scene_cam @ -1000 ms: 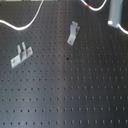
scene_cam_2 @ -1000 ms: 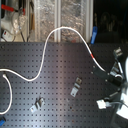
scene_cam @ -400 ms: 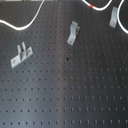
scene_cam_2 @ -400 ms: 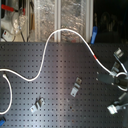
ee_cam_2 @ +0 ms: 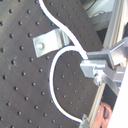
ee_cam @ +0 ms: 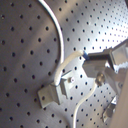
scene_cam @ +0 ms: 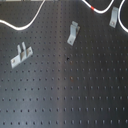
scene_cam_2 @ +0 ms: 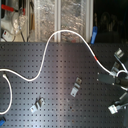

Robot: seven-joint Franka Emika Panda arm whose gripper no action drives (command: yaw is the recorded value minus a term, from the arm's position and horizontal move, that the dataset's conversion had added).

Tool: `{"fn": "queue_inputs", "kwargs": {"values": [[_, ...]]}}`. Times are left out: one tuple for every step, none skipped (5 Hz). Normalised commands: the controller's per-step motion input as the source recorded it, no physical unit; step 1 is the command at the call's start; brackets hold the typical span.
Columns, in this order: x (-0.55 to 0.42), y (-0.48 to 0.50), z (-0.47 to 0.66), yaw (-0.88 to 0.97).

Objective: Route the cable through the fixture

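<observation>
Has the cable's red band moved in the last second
Yes; in the first exterior view the red band has moved a little to the right, right of the middle bracket.

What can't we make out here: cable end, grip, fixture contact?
- Cable end: hidden behind the gripper in the second exterior view; cut off by the frame edge in the first exterior view.
- Jaws: too blurred in both wrist views to tell open from shut.
- Fixture: cable passes close in the first wrist view; threaded or merely beside, unclear.
</observation>
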Motion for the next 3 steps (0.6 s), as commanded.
{"fn": "queue_inputs", "kwargs": {"values": [[-0.268,-0.054,0.26,0.11],[-0.31,-0.101,0.22,0.15],[-0.324,0.001,0.05,0.32]]}}
